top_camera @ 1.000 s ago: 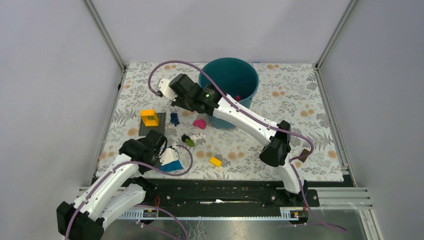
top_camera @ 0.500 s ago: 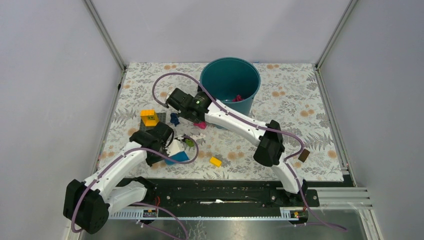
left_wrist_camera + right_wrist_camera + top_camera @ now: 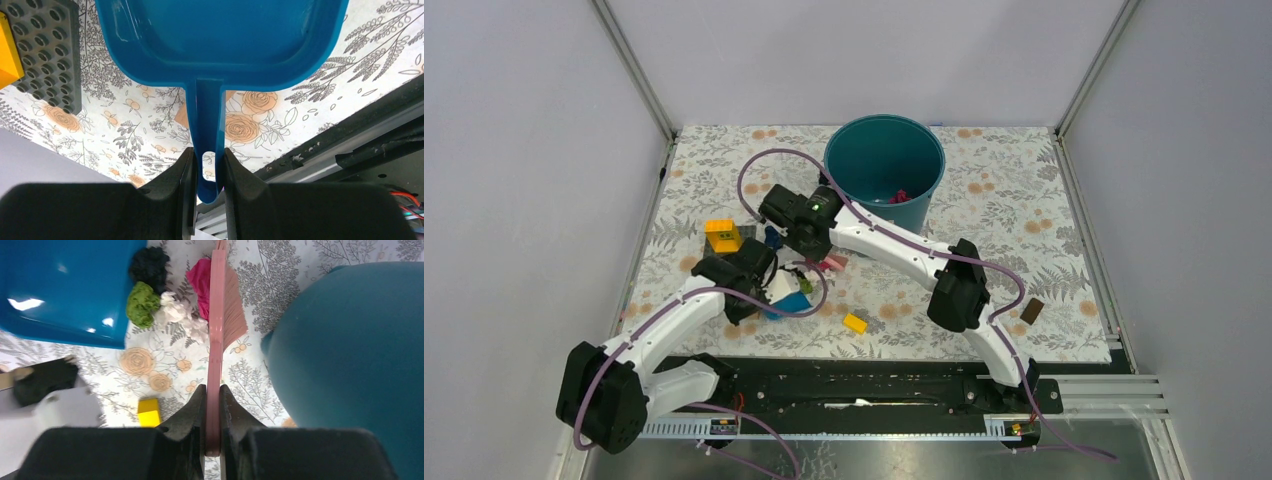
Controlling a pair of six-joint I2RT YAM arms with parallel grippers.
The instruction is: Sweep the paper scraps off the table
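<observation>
Clamps left gripper on handle of blue dustpan, right gripper on pink brush, with paper scraps bunched on counter between brush bristles and dustpan lip, near teal bucket.

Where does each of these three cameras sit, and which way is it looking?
Top external: fixed above and behind the robot, looking down on the floral-patterned table and teal plastic bucket; the left arm and right arm both show.
Left wrist: rides the left arm, looking along the left hand, shut on the blue plastic dustpan handle.
Right wrist: rides the right arm, looking past the right hand, shut on the pink plastic brush, at crumpled paper scraps.
Shared: both wrist views show the dustpan.
</observation>
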